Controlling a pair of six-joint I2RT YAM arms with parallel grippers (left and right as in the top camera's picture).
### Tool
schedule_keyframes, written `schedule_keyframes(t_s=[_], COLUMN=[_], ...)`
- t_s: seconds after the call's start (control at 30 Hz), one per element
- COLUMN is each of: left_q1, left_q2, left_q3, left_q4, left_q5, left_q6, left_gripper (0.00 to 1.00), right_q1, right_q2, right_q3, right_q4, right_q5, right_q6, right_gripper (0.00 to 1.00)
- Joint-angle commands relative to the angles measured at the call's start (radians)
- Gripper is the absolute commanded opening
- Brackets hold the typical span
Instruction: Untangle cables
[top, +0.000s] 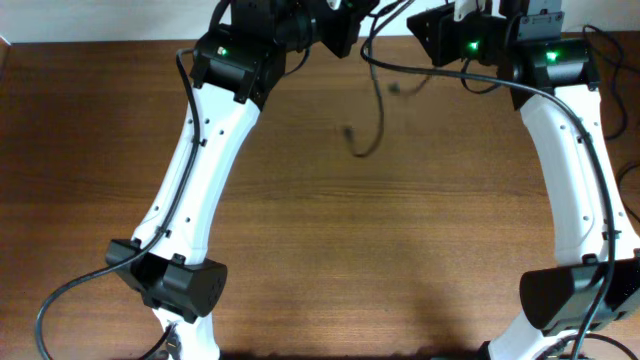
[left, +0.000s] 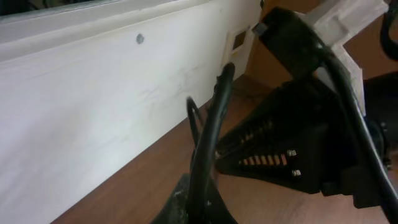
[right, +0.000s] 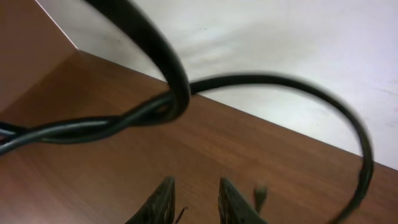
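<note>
Seen from overhead, both my end effectors sit close to the white wall and are partly cut off by the top edge of the picture, so their jaws cannot be read there. In my right wrist view the cables pass very near the lens and are blurred. I cannot tell how many cords are twisted together, or where they end. In my left wrist view the lower part of my fingers is cut off at the bottom.

Both my arms reach forward over the surface toward the white wall, with the two wrists near each other. My left end effector is clenched on the cables: a black cord rises from between its fingers, in front of the white wall. My right end effector is released. Its two fingertips stand apart with nothing between them, and the cables cross higher in the picture, apart from the fingertips.

Only the overhead view shows a loose curl of the cables on the side away from the white wall; I cannot tell if it lies on the surface or hangs above it. Only the right wrist view shows a small plug just beside my right fingertip. Only the left wrist view shows my right end effector from the side, just beside the held cord.
</note>
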Motion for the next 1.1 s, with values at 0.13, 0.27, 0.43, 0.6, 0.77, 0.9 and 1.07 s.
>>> schedule_keyframes(t_s=[0.13, 0.27, 0.43, 0.6, 0.77, 0.9, 1.07], left_q1=[0.003, 0.002, -0.006, -0.006, -0.006, -0.006, -0.006], left_q2=[0.027, 0.045, 0.045, 0.045, 0.045, 0.045, 0.045], left_q3=[0.009, 0.009, 0.01, 0.01, 0.011, 0.011, 0.011], left_q4=[-0.013, -0.013, -0.01, -0.006, 0.01, 0.011, 0.008], left_q5=[0.017, 0.021, 0.021, 0.029, 0.125, 0.153, 0.222], left_q6=[0.013, 0.013, 0.013, 0.013, 0.013, 0.013, 0.01], left_gripper=[0.0, 0.0, 0.0, 0.0, 0.0, 0.0, 0.0], right_q1=[0.005, 0.005, 0.005, 0.005, 0.005, 0.005, 0.005], right_q2=[-0.043, -0.088, -0.116, -0.117, -0.095, -0.096, -0.096], right_q3=[0.005, 0.006, 0.006, 0.006, 0.006, 0.006, 0.006], right_q4=[0.045, 0.08, 0.079, 0.072, 0.045, -0.056, -0.079], right_q5=[0.059, 0.06, 0.06, 0.077, 0.066, 0.011, 0.012], right_q6=[-0.064, -0.066, -0.004, -0.006, -0.149, -0.48, -0.539], right_gripper=[0.26, 0.29, 0.39, 0.45, 0.55, 0.62, 0.61])
